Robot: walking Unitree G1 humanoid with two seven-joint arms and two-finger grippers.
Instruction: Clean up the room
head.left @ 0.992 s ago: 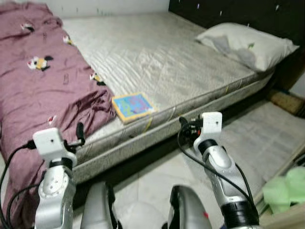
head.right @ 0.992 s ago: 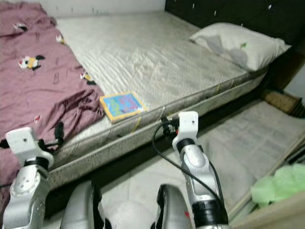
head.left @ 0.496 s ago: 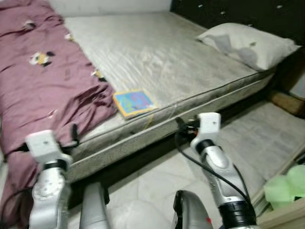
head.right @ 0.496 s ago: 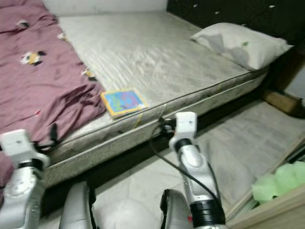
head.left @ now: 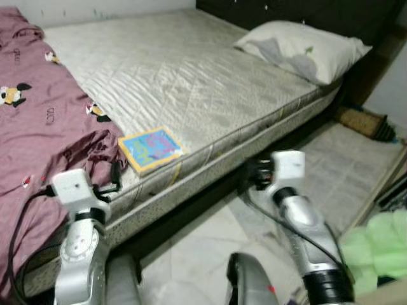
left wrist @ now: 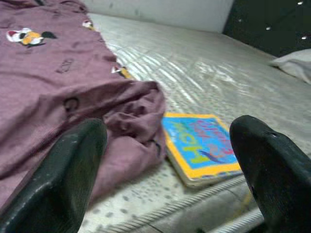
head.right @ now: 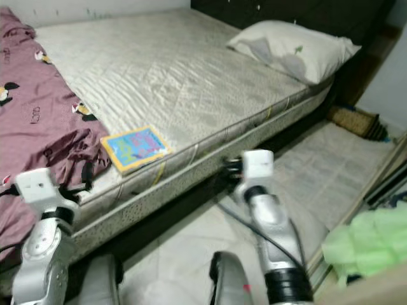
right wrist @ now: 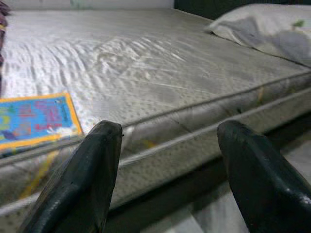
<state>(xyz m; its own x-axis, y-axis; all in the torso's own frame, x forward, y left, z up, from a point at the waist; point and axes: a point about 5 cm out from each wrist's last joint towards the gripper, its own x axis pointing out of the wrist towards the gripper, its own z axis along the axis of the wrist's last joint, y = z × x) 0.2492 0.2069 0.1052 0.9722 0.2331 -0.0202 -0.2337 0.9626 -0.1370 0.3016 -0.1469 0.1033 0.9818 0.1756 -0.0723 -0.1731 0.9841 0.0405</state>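
Book (head.left: 150,147): thin, flat, blue cover with a yellow-orange border and colourful lettering, lying face up at the near edge of the bare grey mattress (head.left: 191,76). One side sits just beside the bunched hem of the maroon blanket (head.left: 44,127), which carries small cartoon prints and spills over the bed's near side. Pillow (head.left: 299,47) at the far end against the dark headboard (head.right: 305,16). Left gripper (left wrist: 165,165) held level with the mattress edge, fingers spread wide, book framed between them but not touched. Right gripper (right wrist: 167,165) also spread apart, empty, facing the mattress side further toward the pillow. Pale tiled floor (head.left: 197,260) lies open along the bed's near side; a grey mat (head.left: 343,171) covers floor on the right, with a green bundle (head.left: 378,241) at the right margin.
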